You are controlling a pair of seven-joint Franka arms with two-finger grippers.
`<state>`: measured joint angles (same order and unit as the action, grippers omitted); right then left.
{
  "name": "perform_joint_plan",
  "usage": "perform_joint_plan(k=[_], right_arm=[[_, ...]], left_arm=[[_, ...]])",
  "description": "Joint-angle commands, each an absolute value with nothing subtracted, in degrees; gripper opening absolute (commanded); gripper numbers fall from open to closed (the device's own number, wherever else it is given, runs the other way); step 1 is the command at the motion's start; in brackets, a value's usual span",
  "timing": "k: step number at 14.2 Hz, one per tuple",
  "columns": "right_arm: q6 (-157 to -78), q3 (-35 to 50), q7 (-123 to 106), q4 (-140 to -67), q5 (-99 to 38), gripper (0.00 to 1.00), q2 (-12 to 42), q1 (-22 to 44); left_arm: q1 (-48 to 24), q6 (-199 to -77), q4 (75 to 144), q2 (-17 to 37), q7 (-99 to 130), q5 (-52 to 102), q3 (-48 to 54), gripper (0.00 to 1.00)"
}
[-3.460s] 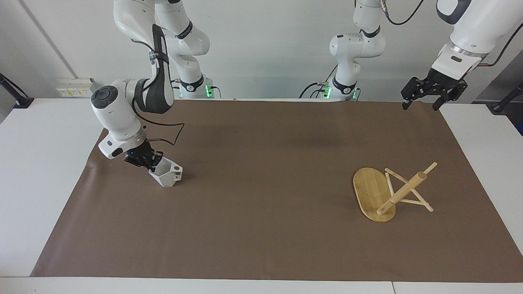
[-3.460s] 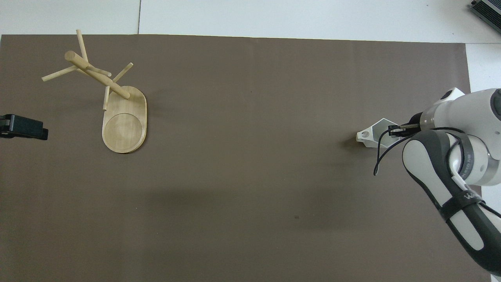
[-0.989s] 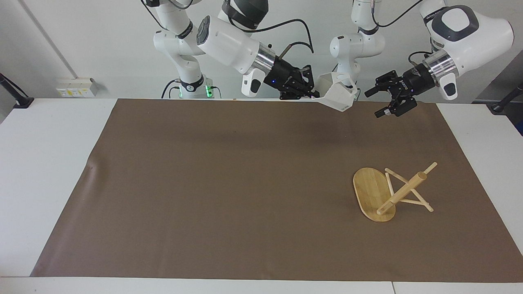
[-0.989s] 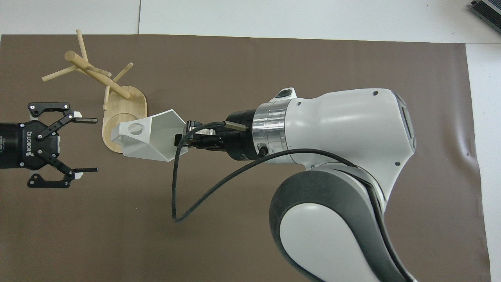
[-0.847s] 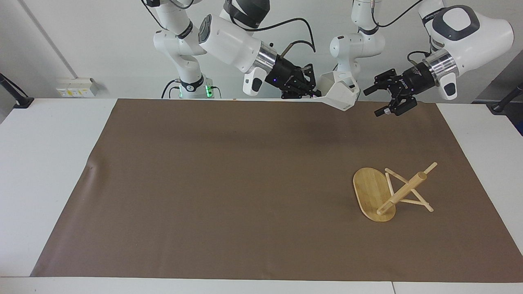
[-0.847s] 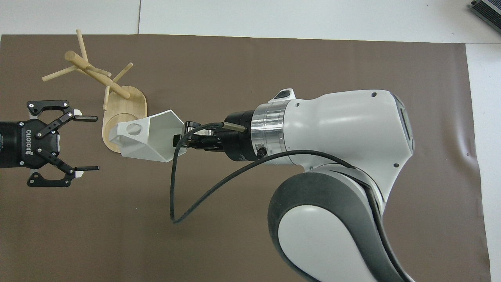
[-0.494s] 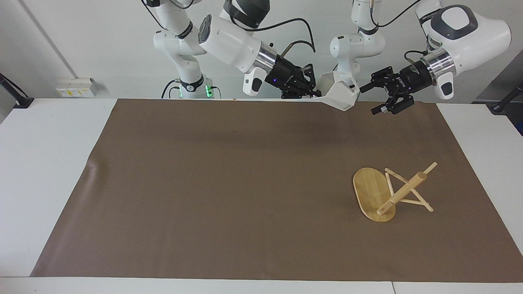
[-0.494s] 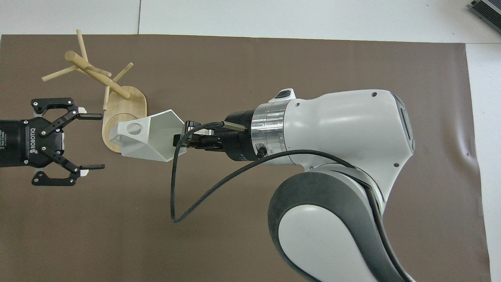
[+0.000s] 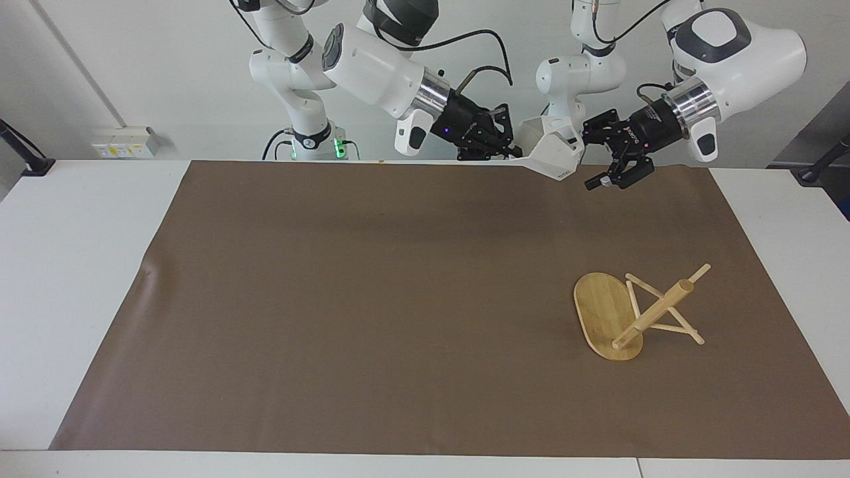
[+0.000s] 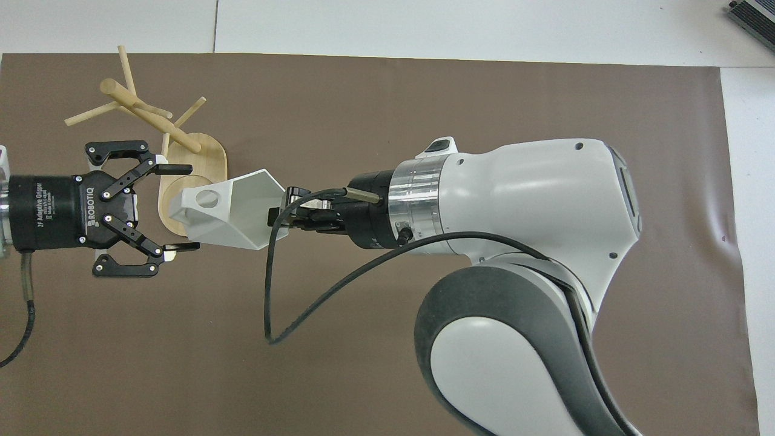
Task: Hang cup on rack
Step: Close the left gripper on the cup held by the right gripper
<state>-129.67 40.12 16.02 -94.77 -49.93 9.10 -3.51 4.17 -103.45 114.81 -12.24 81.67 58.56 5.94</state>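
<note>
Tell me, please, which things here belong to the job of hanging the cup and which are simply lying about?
Part of the job:
- cup, held in the air by the shut right gripper
- rack, standing upright on the mat
- left gripper, open beside the cup

Just there:
- brown mat
- white table

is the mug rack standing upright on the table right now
Yes, the rack stands upright on the brown mat, its post rising from the flat base.

Setting: a robotics laboratory. Two white robot arms (image 9: 372, 60) are mounted at the edge of a white table (image 9: 66, 265) covered by a brown mat (image 9: 365, 299), against a plain white wall (image 9: 133, 66). A wall socket strip (image 9: 123, 141) sits at table level.
</note>
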Motion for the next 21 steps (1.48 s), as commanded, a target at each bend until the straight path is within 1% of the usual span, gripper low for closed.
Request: perform_joint_plan(k=[1,4,11,12,13,14,16,17,21], right_arm=[[-130.96,41.92,16.96,-94.57,-51.33,0.0,9.32,-4.66],[-130.96,41.92,16.96,-94.57,-51.33,0.0,9.32,-4.66],[-131.13,42.36,16.96,-94.57,-51.33,0.0,9.32,-4.66],[-132.44,42.45,16.96,-94.57,-51.42,0.0,9.32,-4.66],[-134.19,43.06,17.14,-94.74,-51.42,0.0,9.4,-4.66],[-134.56,43.33,17.31,-94.83,-51.33,0.0,9.49,-4.66],[-134.47,43.24,17.31,-94.83,-51.33,0.0,9.58,-4.66],[-134.39,43.24,17.23,-94.83,-51.33,0.0,9.58,-4.66],[-134.38,43.24,17.23,-94.75,-51.24,0.0,9.58,-4.66]], left_arm=[[3.61,-104.76,114.7,-12.48,83.67,59.33,6.59,1.0],[3.08,-107.4,114.87,-12.48,84.37,59.33,7.82,1.0],[2.72,-106.97,114.96,-12.48,84.64,59.24,7.91,1.0],[2.72,-106.79,114.87,-12.48,84.64,59.24,7.91,1.0],[2.72,-106.87,114.87,-12.48,84.64,59.24,7.91,0.91],[2.72,-106.79,114.96,-12.57,84.64,59.24,7.91,0.71],[2.72,-106.52,114.87,-12.57,84.64,59.15,7.91,0.17],[2.72,-106.52,114.87,-12.66,84.55,59.15,7.91,0.01],[2.81,-106.09,114.7,-12.74,84.37,58.97,7.91,0.0]])
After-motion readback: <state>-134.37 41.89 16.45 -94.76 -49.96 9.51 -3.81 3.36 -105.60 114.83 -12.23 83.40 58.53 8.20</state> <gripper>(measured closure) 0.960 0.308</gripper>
